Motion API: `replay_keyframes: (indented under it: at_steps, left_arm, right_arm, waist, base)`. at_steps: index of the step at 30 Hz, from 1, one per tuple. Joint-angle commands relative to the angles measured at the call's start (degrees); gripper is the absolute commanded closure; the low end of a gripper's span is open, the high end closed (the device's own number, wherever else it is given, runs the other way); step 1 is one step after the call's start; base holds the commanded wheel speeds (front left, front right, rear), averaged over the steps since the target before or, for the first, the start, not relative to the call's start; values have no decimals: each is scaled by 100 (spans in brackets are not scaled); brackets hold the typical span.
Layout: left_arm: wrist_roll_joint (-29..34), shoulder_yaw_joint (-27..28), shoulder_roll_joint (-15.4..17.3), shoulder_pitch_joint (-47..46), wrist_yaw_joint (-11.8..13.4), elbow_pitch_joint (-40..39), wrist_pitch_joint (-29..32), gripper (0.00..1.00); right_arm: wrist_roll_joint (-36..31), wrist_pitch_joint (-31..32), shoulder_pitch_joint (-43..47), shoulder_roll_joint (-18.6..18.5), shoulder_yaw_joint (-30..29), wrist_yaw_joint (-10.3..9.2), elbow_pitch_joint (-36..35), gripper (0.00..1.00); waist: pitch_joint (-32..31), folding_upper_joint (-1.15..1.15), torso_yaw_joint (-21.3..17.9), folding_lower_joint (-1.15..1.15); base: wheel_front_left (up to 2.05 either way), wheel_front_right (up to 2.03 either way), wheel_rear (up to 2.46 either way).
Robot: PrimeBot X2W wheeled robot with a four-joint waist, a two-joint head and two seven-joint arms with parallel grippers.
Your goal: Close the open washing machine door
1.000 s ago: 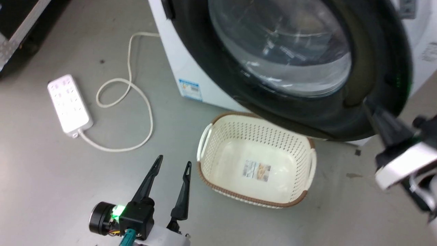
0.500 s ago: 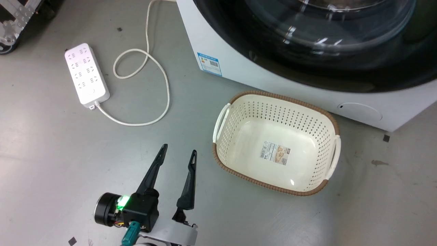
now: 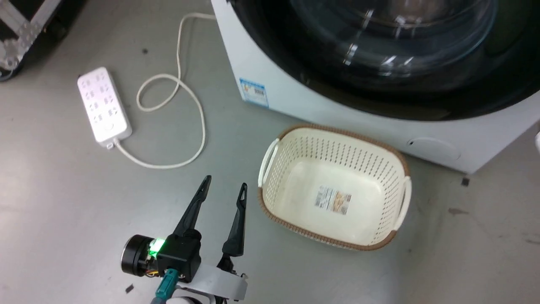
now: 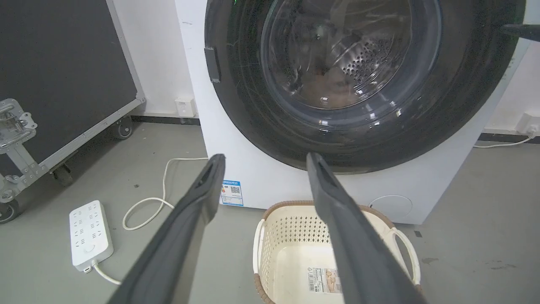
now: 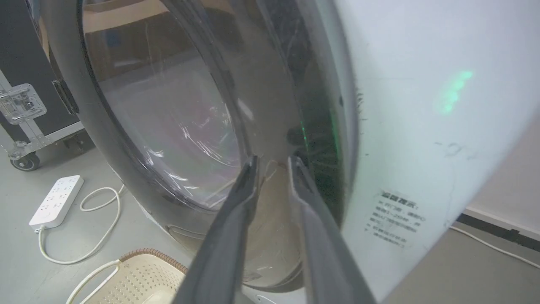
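The power strip (image 3: 103, 105) and its looped cable (image 3: 190, 109) lie on the floor off the left front corner of the washing machine (image 3: 320, 112), well apart from the work. The left gripper (image 3: 225, 182) hangs over the floor beside the basket (image 3: 295, 160), fingers spread wide and holding nothing. Hold it there, since it has no part in this step. The basket stands on the floor just before the machine's lower front edge and under the door's sweep, so route any arm motion above its rim. The washing machine door (image 3: 379, 97) lies against the machine front, and in the left wrist view its black rim appears flush or very nearly so. Whether the latch has caught cannot be told. The right gripper (image 5: 272, 159) is at the door's right side near the rim, fingers parted only narrowly and gripping nothing. Contact with the rim cannot be confirmed. To finish well, press with the finger backs or tips on the black rim at the latch side, not on the glass bowl. Push squarely toward the machine front and apply steady force until the rim seats all round. Withdraw straight back so that the fingers do not catch the rim.
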Motion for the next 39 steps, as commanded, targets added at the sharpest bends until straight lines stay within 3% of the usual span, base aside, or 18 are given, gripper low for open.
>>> replay_keyframes:
  at_steps: [1, 5, 9, 17, 22, 27, 33, 34, 39]
  left_arm:
    - [-43, 22, -5, -4, -32, 42, -25, 0]
    - [-64, 161, 2, 122, -117, 162, -25, 0]
    - [-90, 342, 36, 269, -207, 292, -25, 0]
    - [-114, 536, 91, 492, -425, 535, -25, 0]
    - [-134, 633, 101, 638, -508, 636, -25, 0]
    - [-143, 669, 82, 750, -544, 723, -25, 0]
    - [-107, 722, 67, 755, -549, 887, -25, 0]
    - [-123, 693, 71, 708, -559, 915, 0, 100]
    - [-132, 677, 73, 708, -556, 914, 9, 100]
  right_arm:
    - [90, -96, 270, -8, 121, -31, -70, 0]
    - [-110, -320, 950, -39, 451, -31, -495, 0]
    - [-424, -393, 1618, 274, 147, -31, -924, 0]
    - [-1485, -399, 3521, 1512, -1361, -31, -2547, 0]
    - [-1966, -400, 4445, 2362, -1913, -31, -3286, 0]
    - [-2265, -400, 4987, 2787, -1924, -31, -3552, 0]
    - [-2369, -400, 5170, 2911, -1926, -31, -3466, 0]
    - [-2365, -377, 5110, 2887, -1904, -26, -3428, 100]
    - [-2362, -374, 5102, 2886, -1902, -26, -3427, 100]
  waist:
    - [-257, 0, -115, 0]
    - [-670, 0, -340, 0]
    - [-1051, 0, -613, 0]
    - [-1565, 0, -1030, 0]
    - [-1743, 0, -1235, 0]
    - [-1784, 0, -1362, 0]
    - [-1785, 0, -1398, 0]
    - [-1787, 0, -1399, 0]
    - [-1788, 0, -1401, 0]
  base:
    - [0, 0, 0]
    - [0, 0, 0]
    - [0, 0, 0]
    - [0, 0, 0]
    - [0, 0, 0]
    - [0, 0, 0]
    - [0, 0, 0]
    - [0, 0, 0]
    - [0, 0, 0]
